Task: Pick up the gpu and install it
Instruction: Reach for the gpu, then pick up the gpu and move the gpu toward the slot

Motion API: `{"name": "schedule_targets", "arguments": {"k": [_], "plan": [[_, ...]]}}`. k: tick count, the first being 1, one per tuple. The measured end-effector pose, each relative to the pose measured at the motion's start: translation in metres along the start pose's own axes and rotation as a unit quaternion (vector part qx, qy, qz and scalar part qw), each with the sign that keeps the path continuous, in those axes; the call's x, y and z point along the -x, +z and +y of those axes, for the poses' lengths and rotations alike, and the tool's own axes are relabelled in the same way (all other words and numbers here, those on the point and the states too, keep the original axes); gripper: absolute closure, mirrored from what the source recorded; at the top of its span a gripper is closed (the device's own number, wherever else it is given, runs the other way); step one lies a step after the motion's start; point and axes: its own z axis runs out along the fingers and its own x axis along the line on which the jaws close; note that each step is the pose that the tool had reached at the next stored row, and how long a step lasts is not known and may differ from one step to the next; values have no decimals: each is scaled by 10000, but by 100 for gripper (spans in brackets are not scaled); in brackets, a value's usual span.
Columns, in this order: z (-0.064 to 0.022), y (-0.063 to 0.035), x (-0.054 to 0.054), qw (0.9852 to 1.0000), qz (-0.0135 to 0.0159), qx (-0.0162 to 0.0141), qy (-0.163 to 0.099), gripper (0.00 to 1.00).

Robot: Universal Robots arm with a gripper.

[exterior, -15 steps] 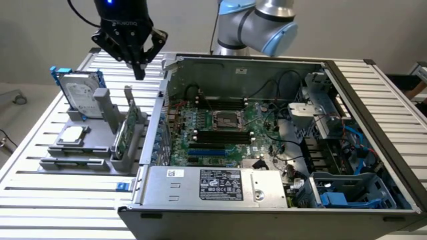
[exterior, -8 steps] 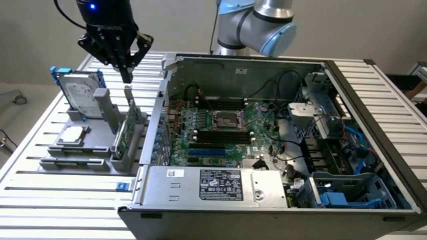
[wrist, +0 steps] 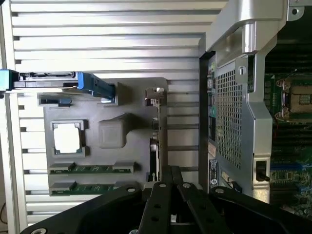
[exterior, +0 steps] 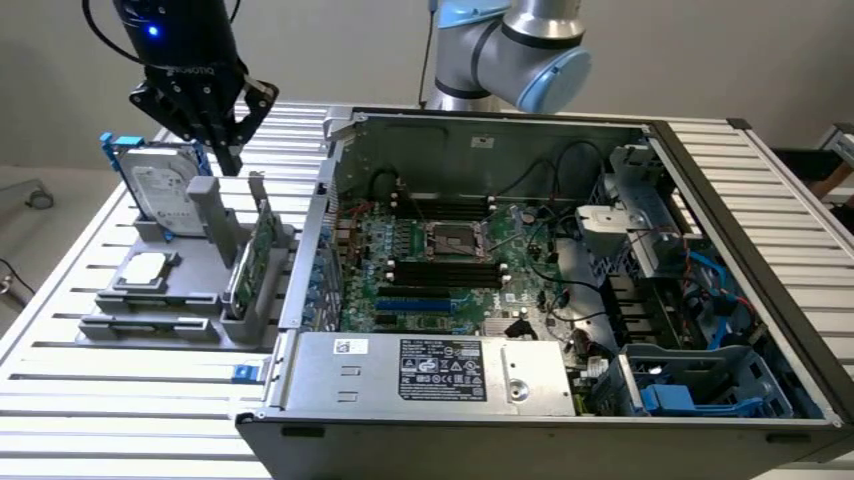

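- Exterior view: the hand [exterior: 230, 150] hangs at about 10 o'clock in the frame. Its fingers are pinched fully together with nothing between them, and the tips are just above the far end of the gpu [exterior: 254, 240].
- The gpu isn't picked up yet. It stands on edge in a slot of the grey fixture [exterior: 160, 325] on the slatted worktop [exterior: 80, 400], at 9 o'clock from the open PC case [exterior: 561, 450].
- Neighbours: the blue-framed hard drive [exterior: 167, 190] stands near the card's far end, at its 9 o'clock. The CPU chip [exterior: 147, 268] lies flat round toward 8 o'clock.
- Room to move: the case's side wall runs right beside the card at 3 o'clock, so that side looks tight. Straight up is open, and so is the worktop toward 6 o'clock.
- What could go wrong, I reckon: with the fingers shut like this, any drop would jab the card's top edge instead of straddling it. That could tip the card in its slot or bend the bracket.
- A sideways drift toward 3 o'clock would put the hand into the case wall.

- Wrist view: the closed fingertips [wrist: 162, 187] meet right over the thin edge-on line of the gpu, so the lineup looks decent.
- The case's perforated wall sits close alongside the card. On its other side come a grey block of the fixture, then the CPU chip and two RAM sticks [wrist: 90, 169].
- My worry here is width. The card is a skinny target with hard edges on both flanks, so a slightly skewed grip could snag the fixture.
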Motion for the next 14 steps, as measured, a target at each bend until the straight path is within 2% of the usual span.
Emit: {"name": "schedule_targets", "arguments": {"k": [2,14], "plan": [[0,3,-1,10000,14,-9,-2,89],[0,3,-1,10000,14,-9,-2,89]]}}
